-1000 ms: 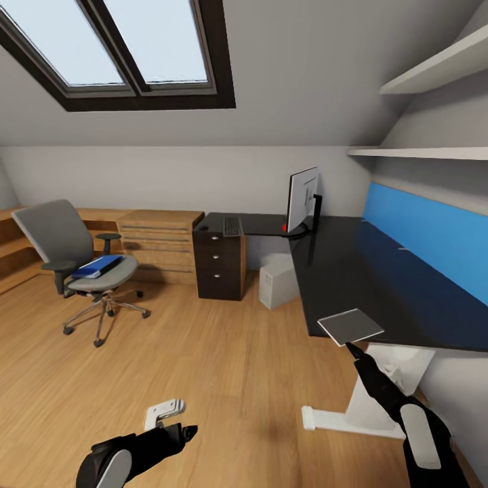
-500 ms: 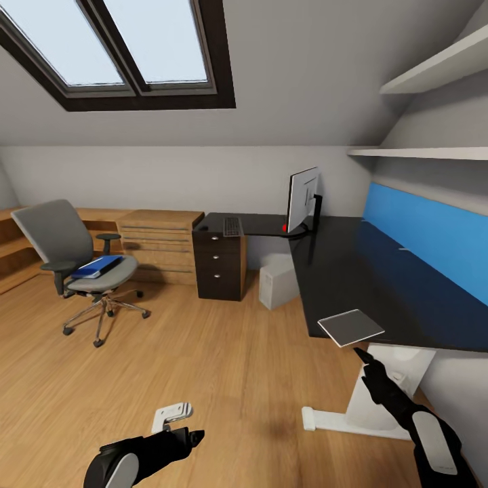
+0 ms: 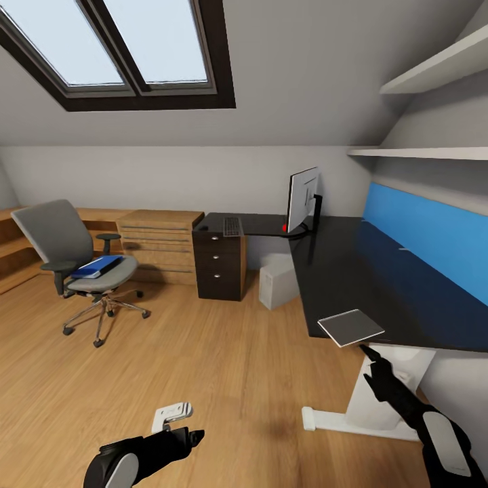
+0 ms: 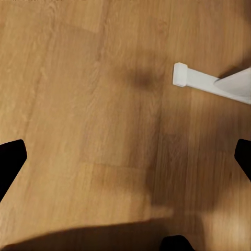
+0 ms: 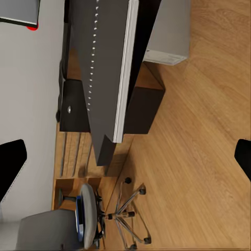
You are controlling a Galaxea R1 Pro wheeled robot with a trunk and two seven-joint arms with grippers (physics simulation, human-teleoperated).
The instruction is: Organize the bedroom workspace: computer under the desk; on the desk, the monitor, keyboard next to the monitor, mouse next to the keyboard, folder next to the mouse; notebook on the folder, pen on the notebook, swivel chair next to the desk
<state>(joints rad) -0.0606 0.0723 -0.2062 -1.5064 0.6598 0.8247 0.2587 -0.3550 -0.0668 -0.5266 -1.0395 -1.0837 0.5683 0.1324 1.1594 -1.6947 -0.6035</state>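
- Head view of an attic bedroom [image 3: 285, 74] with sloped grey walls, a skylight [image 3: 115, 47] and a light wood plank floor [image 3: 224, 379].
- An L-shaped glossy black tabletop [image 3: 352, 271] runs along the right side, with a blue back panel [image 3: 434, 237] and a dark drawer unit [image 3: 218, 264] at its far end.
- The monitor [image 3: 302, 198] stands on the tabletop near the corner, seen almost edge-on, a red dot at its lower corner.
- The keyboard [image 3: 232, 226] lies on the tabletop above the drawer unit, near the monitor.
- The computer [image 3: 278, 280], a pale tower case, stands on the floor under the tabletop.
- The notebook [image 3: 350, 327], a flat grey rectangle, lies at the tabletop's near edge, partly overhanging it.
- The right end effector [image 3: 369, 352] hangs just below the notebook, apart from it. In the right wrist view its fingers [image 5: 11, 167] stand wide apart, holding nothing.
- The swivel chair [image 3: 74, 261] stands well apart from the tabletop, at the left, with the blue folder [image 3: 97, 266] lying on its seat.
- The left end effector [image 3: 193, 435] hangs low over the floor. In the left wrist view its fingers [image 4: 10, 164] are spread wide, holding nothing.
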